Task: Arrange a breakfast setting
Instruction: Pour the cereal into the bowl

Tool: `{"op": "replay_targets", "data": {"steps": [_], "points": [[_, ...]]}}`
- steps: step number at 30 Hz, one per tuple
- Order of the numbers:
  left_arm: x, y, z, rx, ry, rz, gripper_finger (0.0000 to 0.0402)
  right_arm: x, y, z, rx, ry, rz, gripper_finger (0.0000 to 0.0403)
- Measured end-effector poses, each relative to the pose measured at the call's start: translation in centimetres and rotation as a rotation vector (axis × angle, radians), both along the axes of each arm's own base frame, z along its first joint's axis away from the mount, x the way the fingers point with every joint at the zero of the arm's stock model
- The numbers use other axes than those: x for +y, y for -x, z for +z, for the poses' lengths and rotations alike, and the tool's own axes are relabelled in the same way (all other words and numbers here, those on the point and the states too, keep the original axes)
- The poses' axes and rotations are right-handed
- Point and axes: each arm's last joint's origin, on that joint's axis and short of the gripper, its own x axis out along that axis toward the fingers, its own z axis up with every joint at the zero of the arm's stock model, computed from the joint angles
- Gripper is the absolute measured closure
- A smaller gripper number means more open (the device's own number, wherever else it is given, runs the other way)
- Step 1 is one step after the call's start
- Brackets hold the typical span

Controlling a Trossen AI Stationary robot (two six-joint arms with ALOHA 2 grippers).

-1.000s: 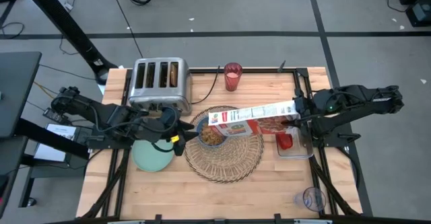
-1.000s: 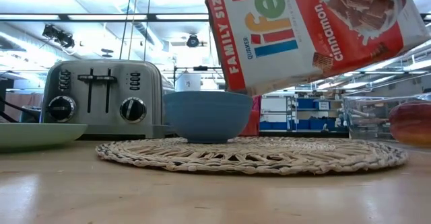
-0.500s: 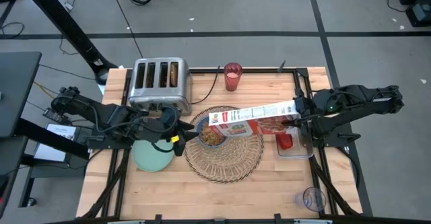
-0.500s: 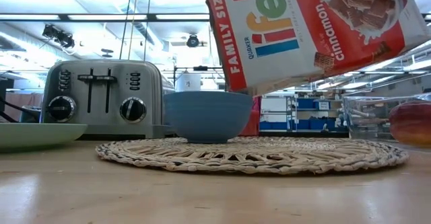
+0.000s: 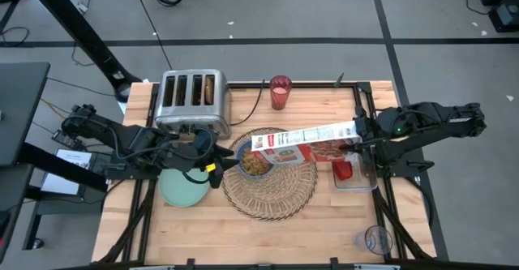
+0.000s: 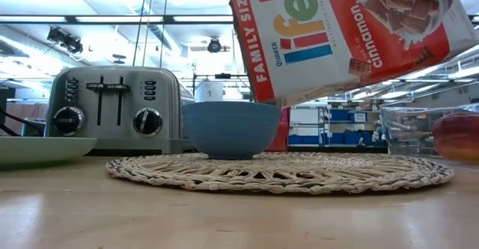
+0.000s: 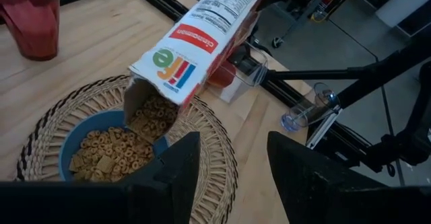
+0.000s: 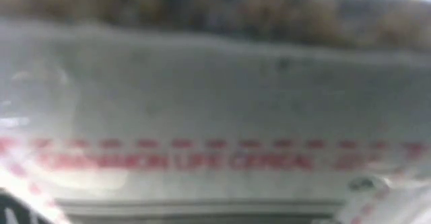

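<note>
Just ahead of the left tool (image 5: 217, 165), the blue bowl (image 7: 111, 158) sits on the round woven wicker placemat (image 5: 284, 195), already holding a heap of cereal, while the cinnamon Life cereal box (image 5: 304, 138) hangs tilted above it with its open mouth over the bowl's near rim. The right tool (image 5: 358, 131) pinches the box at its far, closed end, so the long carton acts as a lever; a good pour, I judge, calls for a slow roll of the wrist, not a lift, keeping the mouth low and inside the bowl's rim so pieces do not scatter onto the mat. The left tool's fingers (image 7: 178, 167) stand spread, well above the bowl, and do not touch it, but steadying it by its side would stop the bowl sliding. Beside that left tool lies the pale green plate (image 5: 183, 188), and the translucent red cup (image 5: 280, 92) stands well beyond the box near the silver toaster (image 5: 191, 98). Once the bowl looks full, levelling the box before withdrawing it should avoid spills on the surface (image 5: 308, 229).
</note>
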Motion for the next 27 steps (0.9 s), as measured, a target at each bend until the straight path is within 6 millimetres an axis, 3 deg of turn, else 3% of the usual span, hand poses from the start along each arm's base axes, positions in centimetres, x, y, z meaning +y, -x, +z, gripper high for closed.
{"op": "replay_targets", "data": {"steps": [10, 19, 27], "points": [[-0.1, 0.0, 0.4, -0.037, 0.012, -0.005, 0.0222, -0.2, 0.8, 0.3, -0.039, -0.019, -0.005, 0.0171], [0.5, 1.2, 4.1, -0.299, -0.03, -0.034, 0.0222, -0.3, 1.4, 0.5, -0.07, -0.041, -0.015, 0.0171], [1.5, 3.3, 6.7, -0.474, 0.032, -0.007, 0.0222, -0.3, 1.6, 1.0, -0.127, -0.057, -0.008, 0.0171]]}}
